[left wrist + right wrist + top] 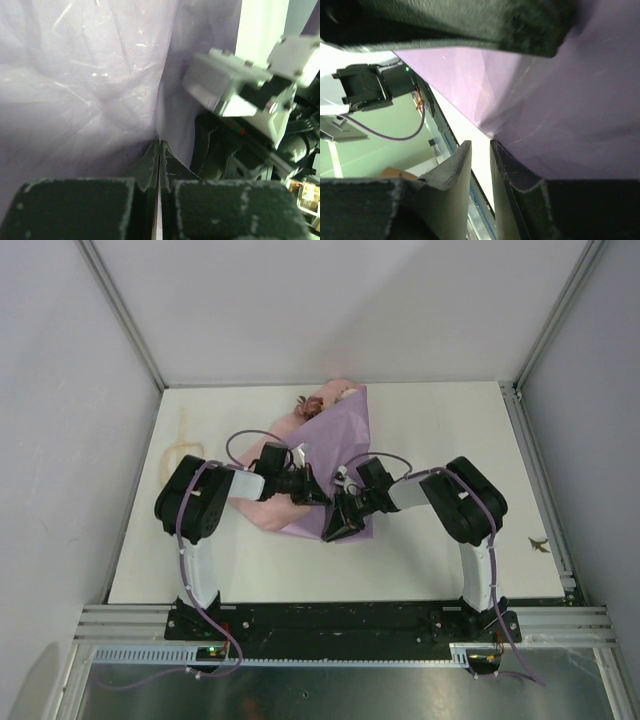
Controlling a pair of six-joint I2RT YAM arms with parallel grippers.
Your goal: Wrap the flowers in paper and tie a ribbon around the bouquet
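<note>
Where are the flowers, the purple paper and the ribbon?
flowers [314, 404]: top view, on a dark red rose head.
paper [338, 440]: top view, on the middle of its lilac face.
ribbon [183, 428]: top view, on its straight cream stretch.

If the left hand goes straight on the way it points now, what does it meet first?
The paper: its lilac face stands right before the shut left hand, probably touching its tips, though depth is unclear.
</note>
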